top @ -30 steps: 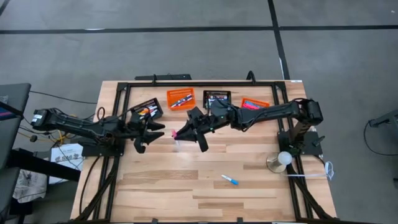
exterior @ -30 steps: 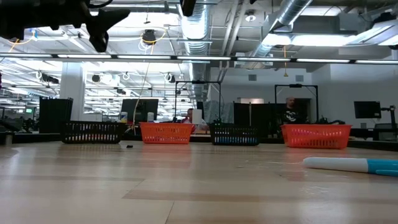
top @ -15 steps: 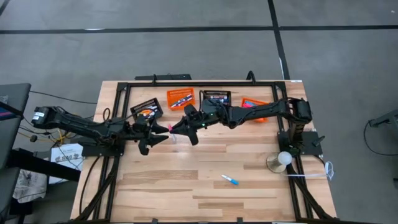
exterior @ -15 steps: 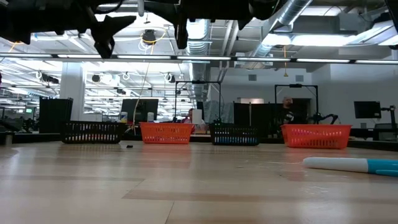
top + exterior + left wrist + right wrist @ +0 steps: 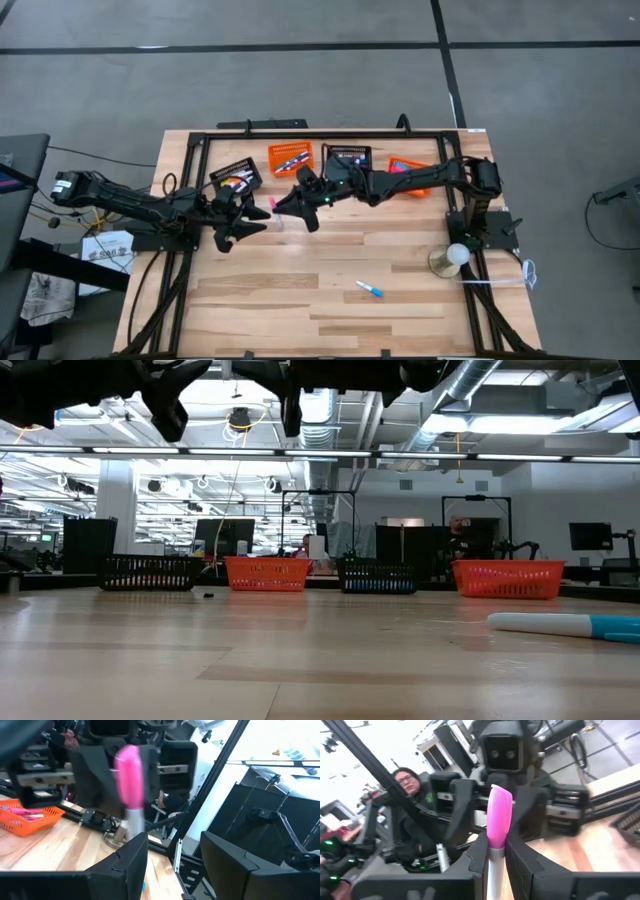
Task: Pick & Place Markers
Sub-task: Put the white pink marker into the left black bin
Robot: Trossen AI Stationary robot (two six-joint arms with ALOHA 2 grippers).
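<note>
My right gripper (image 5: pixel 289 206) holds a pink-capped marker (image 5: pixel 499 815) with a pale barrel, high above the table's far middle. Its cap (image 5: pixel 272 203) points up. My left gripper (image 5: pixel 243 224) is open and faces it from the left, a short way off. In the left wrist view the marker (image 5: pixel 129 775) stands beyond my open left fingers (image 5: pixel 127 862) without touching them. A white marker with a blue cap (image 5: pixel 370 290) lies flat on the near right part of the table and also shows in the low view (image 5: pixel 565 625). My right gripper (image 5: pixel 495 845) pinches the pink-capped marker between its two fingers, on the pale barrel (image 5: pixel 494 865) just below the cap. The cap sticks out past the fingertips. The marker is lifted clear of the table.
Along the far edge stand a black basket (image 5: pixel 236 177), an orange basket (image 5: pixel 290 158), another black basket (image 5: pixel 349 157) and another orange basket (image 5: pixel 410 167), with markers inside. A round white object (image 5: pixel 457 255) sits by the right arm's base. A person (image 5: pixel 405 777) shows beyond the table.
My right gripper carried the pink marker toward the table's left and far edge, then held still. My left gripper shifted slightly toward the near edge. The blue-capped marker stayed where it lay.
</note>
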